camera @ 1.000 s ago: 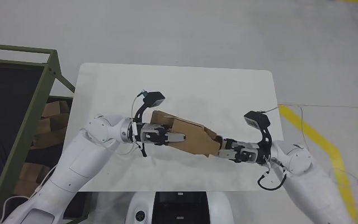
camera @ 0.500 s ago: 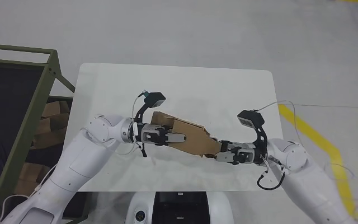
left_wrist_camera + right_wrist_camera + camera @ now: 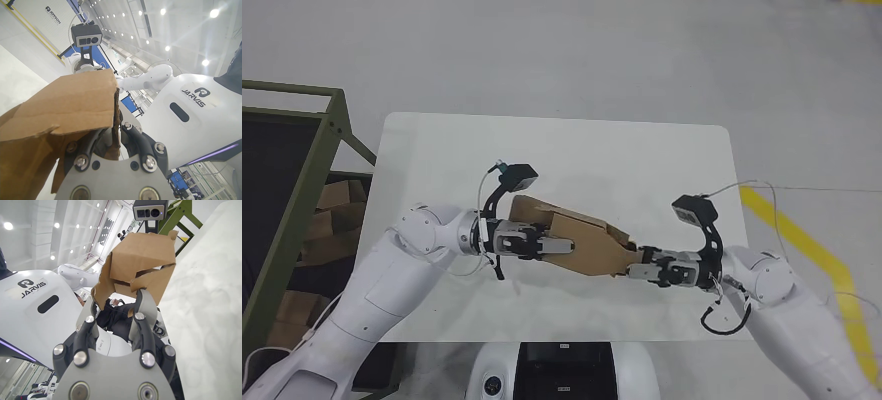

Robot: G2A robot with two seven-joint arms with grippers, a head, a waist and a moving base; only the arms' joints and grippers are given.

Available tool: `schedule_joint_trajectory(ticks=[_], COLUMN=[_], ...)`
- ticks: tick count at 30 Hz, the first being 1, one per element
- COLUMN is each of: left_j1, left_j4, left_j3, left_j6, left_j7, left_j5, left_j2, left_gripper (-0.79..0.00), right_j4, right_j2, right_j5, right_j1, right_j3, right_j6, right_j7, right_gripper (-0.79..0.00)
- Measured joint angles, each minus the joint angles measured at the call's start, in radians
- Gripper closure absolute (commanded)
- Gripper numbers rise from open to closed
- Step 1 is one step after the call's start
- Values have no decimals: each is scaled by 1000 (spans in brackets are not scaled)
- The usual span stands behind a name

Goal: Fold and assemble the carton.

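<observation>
A brown carton (image 3: 582, 245) is held above the middle of the white table (image 3: 642, 160), lying lengthwise between both arms. My left gripper (image 3: 547, 245) is at its left end, shut on the edge of a cardboard panel (image 3: 114, 130). In the left wrist view the carton (image 3: 66, 106) spreads out beyond the fingers. My right gripper (image 3: 645, 270) is at the carton's right end, open. In the right wrist view (image 3: 117, 302) one fingertip (image 3: 141, 294) touches a lower flap edge of the carton (image 3: 141, 255). A torn flap (image 3: 102, 287) hangs by the other finger.
A green metal rack (image 3: 332, 125) stands left of the table, with loose cardboard boxes (image 3: 327, 215) below it. A yellow line (image 3: 782, 220) crosses the floor on the right. The far half of the table lies bare.
The right wrist shifted a little left toward the carton, then eased back right. The left arm and the carton have hardly moved.
</observation>
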Motion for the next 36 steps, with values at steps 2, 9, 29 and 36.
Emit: schedule_joint_trajectory(ticks=[2, 9, 29, 36], left_j1=[0, 1, -1, -3], left_j4=[-1, -1, 0, 0], left_j3=[1, 2, 13, 17], left_j6=[-1, -4, -13, -14], left_j7=[1, 4, 13, 14], left_j5=[0, -3, -3, -6], left_j2=[1, 5, 12, 15], left_gripper=[0, 0, 0, 0], right_j4=[1, -12, 15, 31], right_j2=[1, 16, 8, 0], right_j5=[1, 7, -38, 5], right_j1=[1, -37, 16, 47], right_j3=[2, 45, -8, -39], right_j6=[-2, -22, 16, 16], right_j7=[-2, -22, -17, 16], right_gripper=[-388, -416, -526, -462])
